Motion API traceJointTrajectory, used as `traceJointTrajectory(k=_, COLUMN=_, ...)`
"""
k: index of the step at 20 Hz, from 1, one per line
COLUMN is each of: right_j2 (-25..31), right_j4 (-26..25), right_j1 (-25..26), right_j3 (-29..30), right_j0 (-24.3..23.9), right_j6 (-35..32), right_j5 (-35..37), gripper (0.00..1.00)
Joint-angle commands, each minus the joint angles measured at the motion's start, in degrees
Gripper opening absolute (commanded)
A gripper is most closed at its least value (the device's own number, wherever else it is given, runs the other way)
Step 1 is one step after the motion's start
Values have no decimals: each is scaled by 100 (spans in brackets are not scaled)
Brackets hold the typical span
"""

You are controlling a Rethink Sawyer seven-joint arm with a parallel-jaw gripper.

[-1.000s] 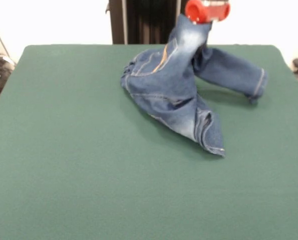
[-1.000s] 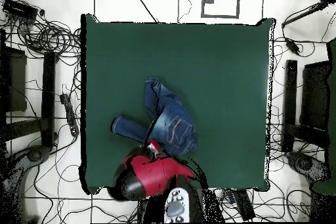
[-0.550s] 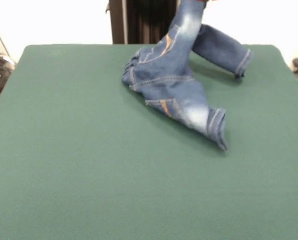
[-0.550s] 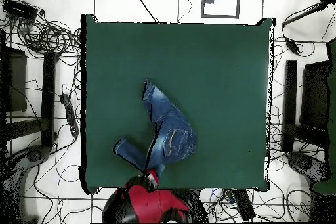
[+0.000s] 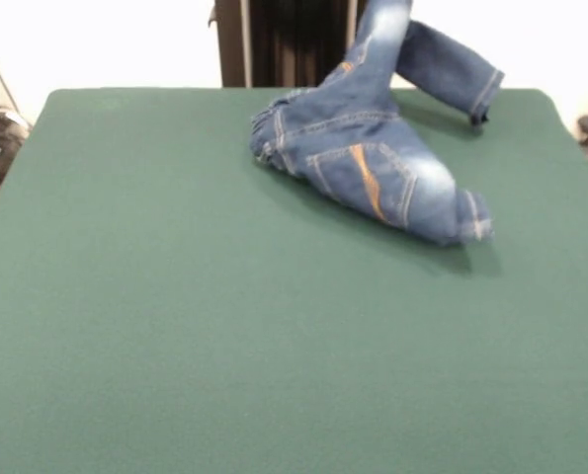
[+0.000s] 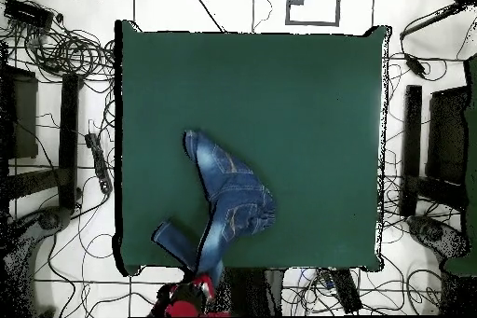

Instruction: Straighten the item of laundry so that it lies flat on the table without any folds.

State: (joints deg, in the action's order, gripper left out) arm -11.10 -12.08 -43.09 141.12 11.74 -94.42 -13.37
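Overhead view shows the hand [image 6: 193, 288] has dragged the jeans [image 6: 228, 204] to the counter [image 6: 307, 100] edge, apparently gripping them, folds remaining.

A robotics lab: cables [image 6: 70, 53] strewn over tiled floor [image 6: 214, 2] around the table [image 6: 307, 100].

Front view's top edge cuts off the lifted jeans [image 5: 373, 158]; claw [image 6: 197, 288] grip indistinct overhead.

jeans [image 5: 373, 163]: bunched at table's far right, one part lifted up out the top edge, my gripper out of frame
leg: one hangs off right, cuff above table
table [image 5: 175, 326]: green, near part bare
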Motion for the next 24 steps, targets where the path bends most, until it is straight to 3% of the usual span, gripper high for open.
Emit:
traceJointTrajectory(k=1, right_j2=160, right_j4=524, right_j1=632, right_j3=838, right_j0=187, right_j6=-2210, right_j5=-593, gripper=0)
traceJointTrajectory(k=7, right_j2=416, right_j4=1015, right_j1=1124, right_j3=971, right_j0=671, right_j6=-2922, right_j5=-1220, gripper=0)
traceJointTrajectory(k=12, right_j2=835, right_j4=1675, right_j1=830, right_j3=1017, right_j0=1075, right_j6=-3311, right_j5=-764, gripper=0)
traceJointTrajectory(k=20, right_j2=1090, right_j4=2430, right_j1=853, right_j3=693, right_j0=1682, right_j6=-3804, right_j5=-515, gripper=0)
traceJointTrajectory(k=24, right_j2=1057, right_j4=2787, right_j1=544, right_j3=622, right_j0=2015, right_j6=-3763, right_j5=-85, gripper=0)
